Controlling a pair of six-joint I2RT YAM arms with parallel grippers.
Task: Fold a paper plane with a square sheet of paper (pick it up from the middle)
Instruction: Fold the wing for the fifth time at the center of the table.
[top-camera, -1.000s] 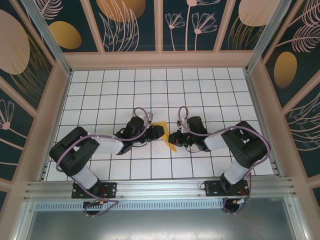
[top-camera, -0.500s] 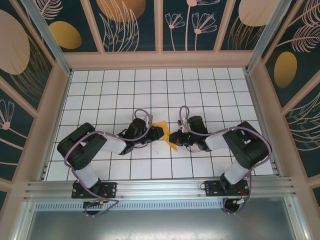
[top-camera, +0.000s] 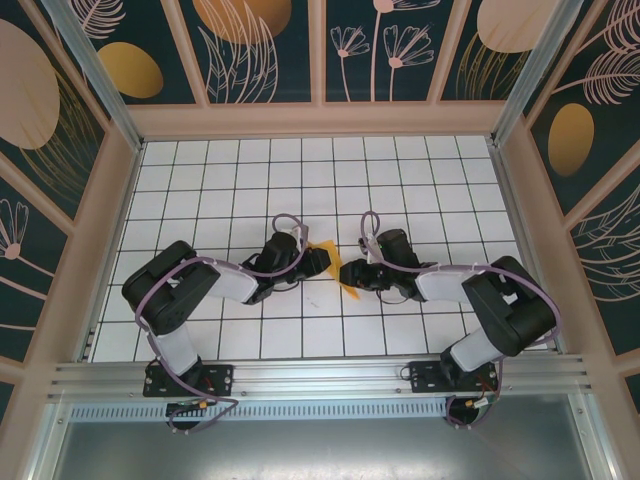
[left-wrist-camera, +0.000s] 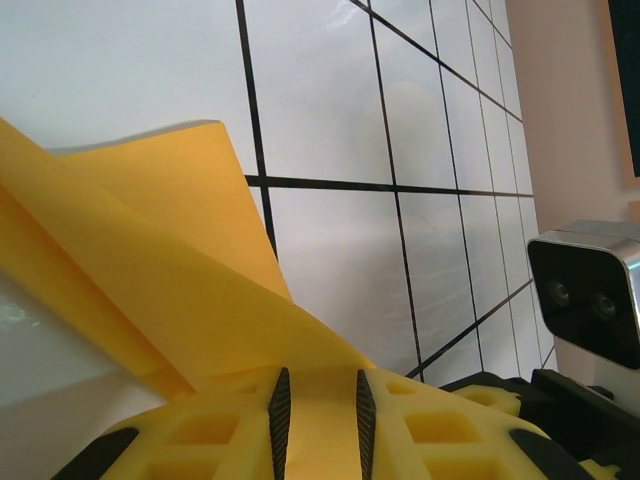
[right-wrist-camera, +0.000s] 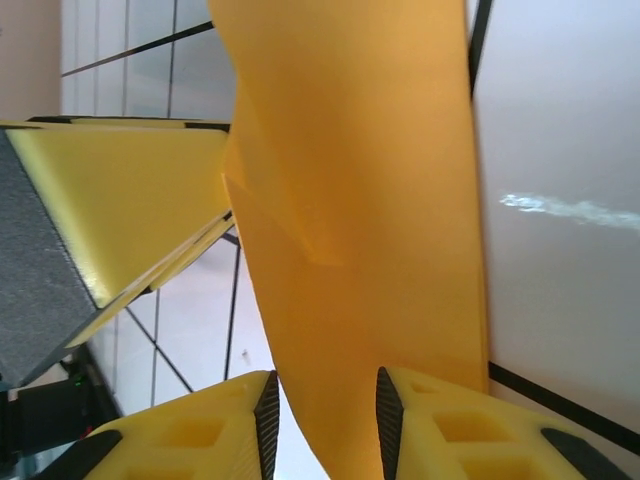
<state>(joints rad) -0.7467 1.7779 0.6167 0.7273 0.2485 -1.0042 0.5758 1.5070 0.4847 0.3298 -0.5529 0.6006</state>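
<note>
- Item: sheet of paper (top-camera: 327, 248); thin, orange-yellow, plain, unmarked.
- State: partly folded, not a flat square. Layers overlap, and the right wrist view shows a soft crease running along it (right-wrist-camera: 370, 200).
- Pose: bowed and tilted. In the left wrist view one flap with a rounded corner (left-wrist-camera: 160, 250) curves above the white grid.
- Place: middle of the tabletop (top-camera: 250, 180), spanning the gap between the two arm tips.
- Hold: one edge runs in between the fingers of the left end effector (left-wrist-camera: 320, 410) and is not pinched there. The other end passes between the parted fingers of the right end effector (right-wrist-camera: 322, 420), with a slim gap on one side.
- Top view: two orange parts show, a triangle on the far side and a pointed corner on the near side.
- Contact with tabletop: cannot tell.
</note>
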